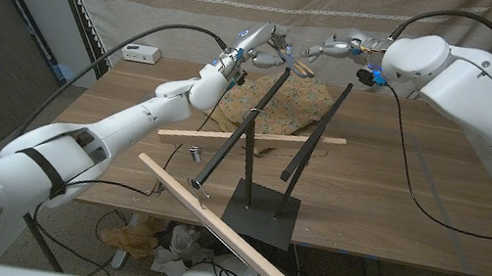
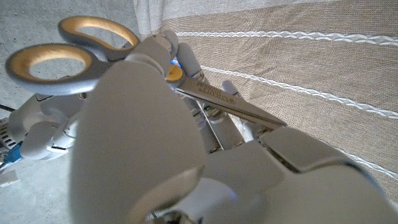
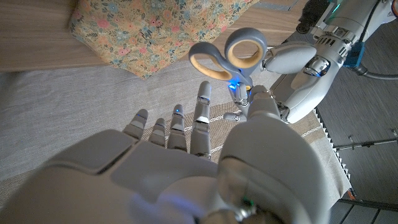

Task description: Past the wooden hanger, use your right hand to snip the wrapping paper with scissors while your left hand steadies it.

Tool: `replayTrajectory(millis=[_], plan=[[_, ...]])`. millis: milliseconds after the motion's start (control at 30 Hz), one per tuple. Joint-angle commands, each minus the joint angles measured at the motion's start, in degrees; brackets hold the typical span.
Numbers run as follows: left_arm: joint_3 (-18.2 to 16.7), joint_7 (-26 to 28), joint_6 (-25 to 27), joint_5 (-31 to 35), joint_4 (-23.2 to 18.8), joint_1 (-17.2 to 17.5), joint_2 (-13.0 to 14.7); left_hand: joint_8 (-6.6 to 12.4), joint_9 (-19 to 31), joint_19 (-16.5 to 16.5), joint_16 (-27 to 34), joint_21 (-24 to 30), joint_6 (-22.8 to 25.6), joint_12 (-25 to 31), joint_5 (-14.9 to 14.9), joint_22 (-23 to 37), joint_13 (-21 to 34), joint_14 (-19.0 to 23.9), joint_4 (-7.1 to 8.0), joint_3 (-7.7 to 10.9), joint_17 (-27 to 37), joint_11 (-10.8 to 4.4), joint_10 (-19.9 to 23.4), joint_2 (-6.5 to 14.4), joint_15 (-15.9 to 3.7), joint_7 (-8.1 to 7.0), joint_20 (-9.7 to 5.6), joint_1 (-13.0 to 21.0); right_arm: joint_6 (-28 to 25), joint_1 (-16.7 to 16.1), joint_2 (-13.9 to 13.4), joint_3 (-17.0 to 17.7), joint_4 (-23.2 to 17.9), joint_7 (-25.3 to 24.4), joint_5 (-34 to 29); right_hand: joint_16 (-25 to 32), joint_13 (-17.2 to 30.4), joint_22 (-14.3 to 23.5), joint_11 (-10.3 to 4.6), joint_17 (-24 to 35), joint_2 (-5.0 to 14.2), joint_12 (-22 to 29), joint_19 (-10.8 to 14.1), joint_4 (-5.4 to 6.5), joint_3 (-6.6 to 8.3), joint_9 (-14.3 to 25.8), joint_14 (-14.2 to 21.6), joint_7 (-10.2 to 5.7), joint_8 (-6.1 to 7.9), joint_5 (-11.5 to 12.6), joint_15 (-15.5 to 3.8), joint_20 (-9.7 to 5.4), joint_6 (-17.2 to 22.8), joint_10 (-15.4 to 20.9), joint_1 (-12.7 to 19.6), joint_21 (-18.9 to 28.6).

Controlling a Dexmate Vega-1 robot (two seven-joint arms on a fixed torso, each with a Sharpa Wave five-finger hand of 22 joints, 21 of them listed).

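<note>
Beyond the wooden hanger [image 1: 251, 139], the left hand [image 1: 252, 48] grips the scissors [image 1: 290, 61] by the blades, loops offered to the right hand [image 1: 332, 45], whose fingers are spread, holding nothing. Rigid steel, smooth loops, so take them through the handles; the floral wrapping paper [image 1: 283, 102] lies crumpled on the table [image 1: 395, 196], light and flimsy, needing pinning near the cut

A white box [image 1: 139, 54] sits near a striped curtain [image 1: 248, 0].

Wooden table [image 1: 434, 203], metal-bladed scissors [image 2: 231, 102]
</note>
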Motion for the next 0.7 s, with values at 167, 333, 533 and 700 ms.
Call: replayTrajectory(millis=[167, 333, 533, 700], plan=[[0.2, 4.9, -1.8, -0.1, 3.1, 0.3, -1.7, 0.69, -0.1, -0.4, 1.3, 0.7, 0.5, 1.5, -0.2, 0.5, -0.6, -0.4, -0.82, 2.06, -0.5, -0.23, -0.3, 1.8, -0.22, 0.84, -4.0, -3.3, -1.3, 1.8, 0.4, -1.5, 0.3, 1.9, -1.0, 0.2, 0.0, 0.1, 0.55, 0.2, -0.35, 0.1, -0.3, 0.36, -0.02, 0.3, -0.1, 0.25, -0.07, 0.5, 0.92, 0.12, 0.0, 0.1, 0.1, 0.2], [0.5, 4.9, -3.4, -1.0, 4.9, -0.2, -2.1, 0.64, -0.5, 3.1, -2.3, 1.4, 0.3, -0.6, -2.0, -1.3, -2.5, 3.6, 0.1, 0.87, -2.9, -0.69, 1.5, 1.5, -0.19, 1.45, -5.87, -2.7, -1.6, 1.7, 0.4, -1.7, 0.4, 1.9, -1.2, 0.2, 0.0, 0.1, 0.73, 0.2, -0.4, 0.0, -0.2, 0.45, -0.11, 0.3, -0.1, 0.26, -0.14, 0.5, 1.01, 0.16, 0.0, 0.0, -0.1, 0.2], [0.9, 5.4, -5.5, -1.5, 7.5, -1.1, -2.7, -0.33, -2.6, 14.0, -4.4, 7.1, 0.6, -1.8, -2.9, -0.8, -3.4, 5.7, 0.14, 2.05, -3.9, -1.09, 3.0, 0.6, -0.19, 3.03, -6.38, -3.4, -1.7, 1.6, 0.6, -1.9, 0.7, 2.0, -1.3, 0.2, 0.0, 0.1, 0.72, 0.2, -0.41, -0.2, -0.1, 0.55, -0.19, 0.3, -0.2, 0.15, -0.35, 0.6, 0.96, 0.2, -0.3, -0.4, -0.2, 0.2], [1.6, 7.8, -7.4, -0.4, 10.3, -2.1, -3.5, -0.33, -2.6, 14.0, -4.4, 7.1, 0.6, -1.8, -2.9, -0.8, -3.4, 5.7, 0.13, 2.05, -3.9, -1.09, 3.0, 0.6, -0.19, 3.05, -6.38, -3.3, -1.9, 1.9, 0.8, -2.4, 0.7, 2.1, -1.8, 0.1, 0.0, 0.1, 0.61, 0.2, -0.38, -0.3, 0.0, 0.62, -0.22, 0.3, -0.3, -0.04, -0.52, 0.6, 1.02, 0.23, -0.6, -0.7, -0.2, 0.3]])
